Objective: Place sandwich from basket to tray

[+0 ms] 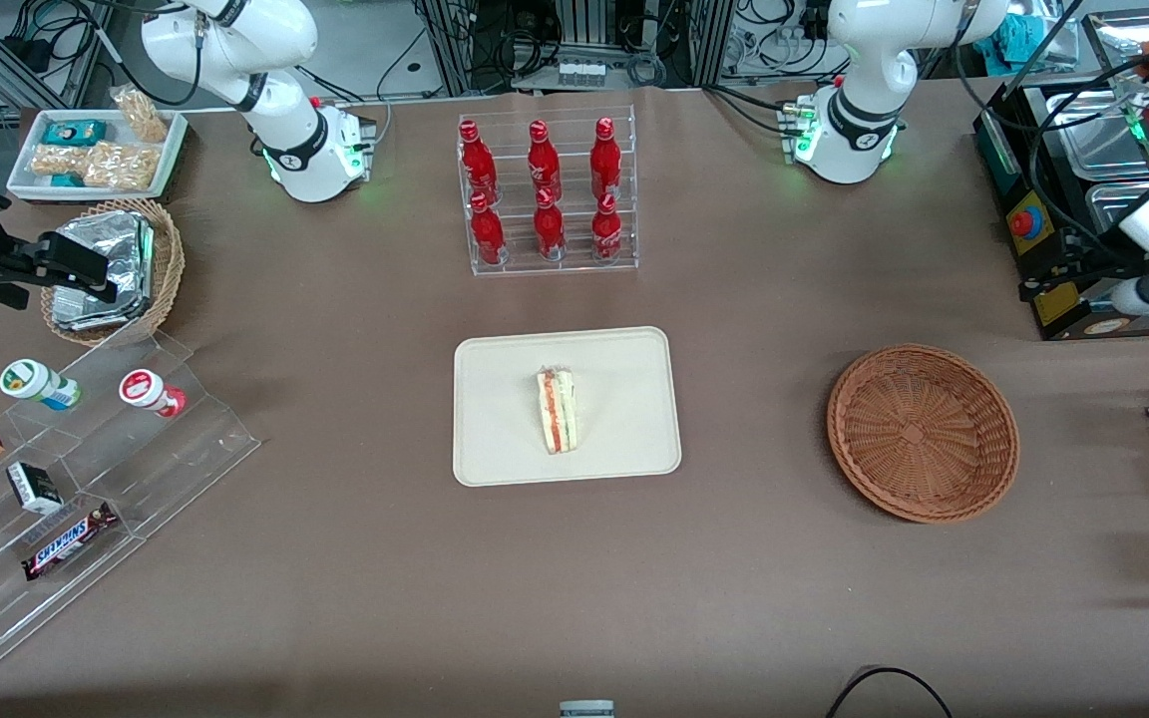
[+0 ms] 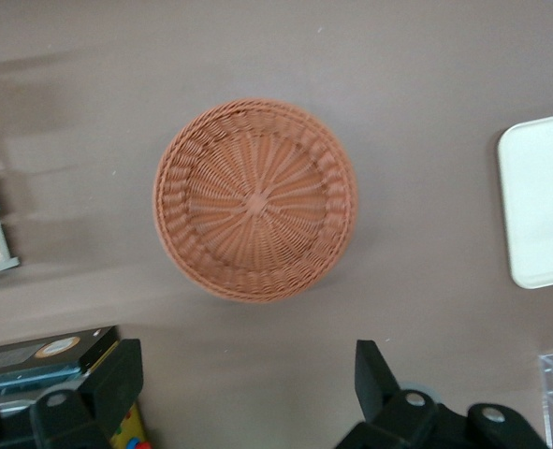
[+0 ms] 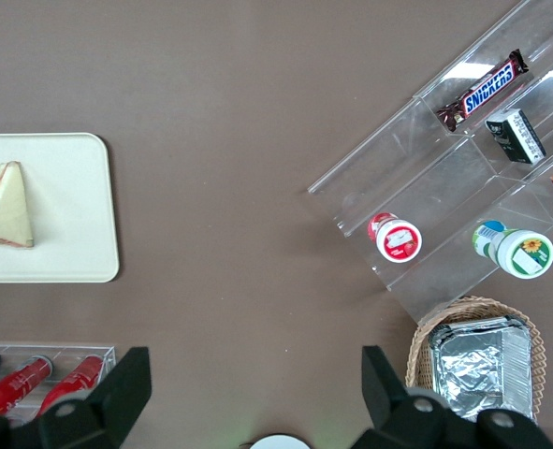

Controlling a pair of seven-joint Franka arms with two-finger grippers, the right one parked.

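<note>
starting nearest the front camera, i note a stepped clear display (image 1: 86,499) toward the parked arm's end of the table, holding a snickers bar (image 1: 69,539), a small dark box (image 1: 34,487) and two round tubs (image 1: 39,384) lying on their sides.

next, at mid-table, the tray (image 1: 624,419) lies flat. the sandwich (image 1: 557,410) rests on it, near its centre, cut edge showing red-orange and green layers. in the right wrist view the same wedge (image 3: 4,206) lies flat on the tray (image 3: 80,215).

level with the tray, toward the working arm's end, the basket (image 1: 923,432) sits well apart from the tray. i see nothing in it; the left wrist view shows its woven floor (image 2: 255,199) bare, with a corner of the tray (image 2: 543,210) at the edge of the picture.

the gripper (image 2: 248,388) hangs above the table beside the basket, holding nothing. its two fingers (image 2: 374,374) stand wide apart with bare table between them. in the front view i can only make out the arm's white body at the picture's edge, not the gripper itself.

farther off, a clear rack (image 1: 548,194) carries six red bottles (image 1: 544,160) upright in two rows. toward the parked arm's end, a tan basket (image 1: 161,269) holds foil packets (image 1: 106,269), and farthest, a white tray (image 1: 96,150) holds snack packets.
</note>
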